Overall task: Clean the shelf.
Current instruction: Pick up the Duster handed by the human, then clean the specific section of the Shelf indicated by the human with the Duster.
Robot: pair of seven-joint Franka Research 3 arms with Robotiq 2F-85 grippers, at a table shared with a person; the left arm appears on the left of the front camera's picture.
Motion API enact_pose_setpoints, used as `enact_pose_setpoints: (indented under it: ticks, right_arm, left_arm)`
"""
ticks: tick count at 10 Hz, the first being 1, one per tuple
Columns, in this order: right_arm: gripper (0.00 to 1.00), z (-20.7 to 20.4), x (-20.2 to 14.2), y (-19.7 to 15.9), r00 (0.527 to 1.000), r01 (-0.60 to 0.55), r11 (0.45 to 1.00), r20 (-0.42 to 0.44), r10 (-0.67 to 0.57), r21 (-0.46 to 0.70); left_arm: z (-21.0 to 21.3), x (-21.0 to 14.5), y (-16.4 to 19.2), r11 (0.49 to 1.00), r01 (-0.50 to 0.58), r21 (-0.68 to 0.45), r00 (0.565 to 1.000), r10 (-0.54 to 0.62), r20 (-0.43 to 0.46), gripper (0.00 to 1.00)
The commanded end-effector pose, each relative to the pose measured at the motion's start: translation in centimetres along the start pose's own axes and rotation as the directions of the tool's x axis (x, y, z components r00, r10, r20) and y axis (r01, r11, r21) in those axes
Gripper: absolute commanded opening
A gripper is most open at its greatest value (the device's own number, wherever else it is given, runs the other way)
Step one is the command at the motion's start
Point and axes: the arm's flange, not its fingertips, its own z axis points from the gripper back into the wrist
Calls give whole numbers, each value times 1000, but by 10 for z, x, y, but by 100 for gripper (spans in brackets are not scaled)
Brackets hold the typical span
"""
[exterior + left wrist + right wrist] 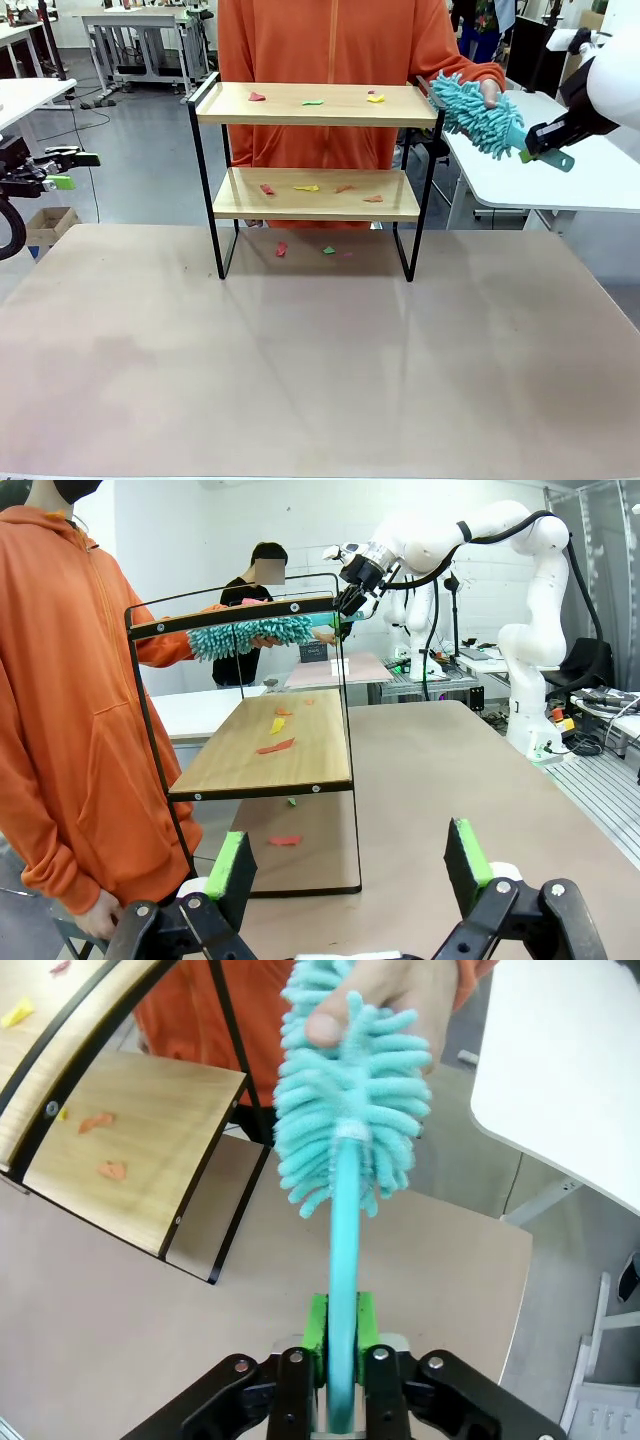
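1. Front view: the right gripper (pixel 548 150) is clamped on the handle of a teal duster (pixel 478 118). The fluffy head points away from it toward the shelf (pixel 310 105), just beside the top board's end. A person's hand (pixel 490 95) rests on the head. This looks like a handover, with the person steadying the duster while the gripper takes hold. The left gripper (pixel 58 170) hangs well off on the far side of the shelf from the duster, jaws spread and holding nothing, probably parked out of the way. Coloured scraps (pixel 306 187) lie on both boards and on the table (pixel 300 380) under the shelf. None touch the duster.
2. Left wrist view: this gripper's fingers (pixel 232 865) stand wide apart and empty. The shelf stands ahead of them, seen end-on. The duster head sits level with the top board at the end farthest from these fingers, with the right gripper just behind it.
3. Right wrist view: the green pads (pixel 317 1325) pinch the thin handle low down. The head is straight ahead, with the person's fingers around its middle. The shelf sits off to one side of the fingers, orange scraps on its lower board. Gripping low on the handle probably gives more sweeping reach.
4. No brand, label or writing is legible in any view.
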Motion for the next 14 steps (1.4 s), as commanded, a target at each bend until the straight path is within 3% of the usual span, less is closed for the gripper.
enact_pose_setpoints:
  ticks: [1,3,5,6,7,14]
  right_arm:
    - [0,9,7,4,998,51,998,-23,-52,-49]
    - [0,11,6,3,994,95,992,-45,-99,-86]
    - [0,9,4,2,988,151,985,-10,-153,-88]
    - [8,5,7,4,995,86,989,-40,-91,-124]
    - [8,5,1,-3,994,105,993,-26,-107,-57]
    - [8,5,1,-3,994,105,993,-26,-107,-57]
  left_arm:
    - [0,1,0,1000,7,-2,1000,-7,-1,100]
    - [0,1,0,1000,7,-2,1000,-7,-1,100]
    - [0,1,0,1000,7,-2,1000,-7,-1,100]
    - [0,1,0,1000,7,-2,1000,-7,-1,100]
    - [0,1,0,1000,7,-2,1000,-7,-1,100]
    - [0,1,0,1000,7,-2,1000,-7,-1,100]
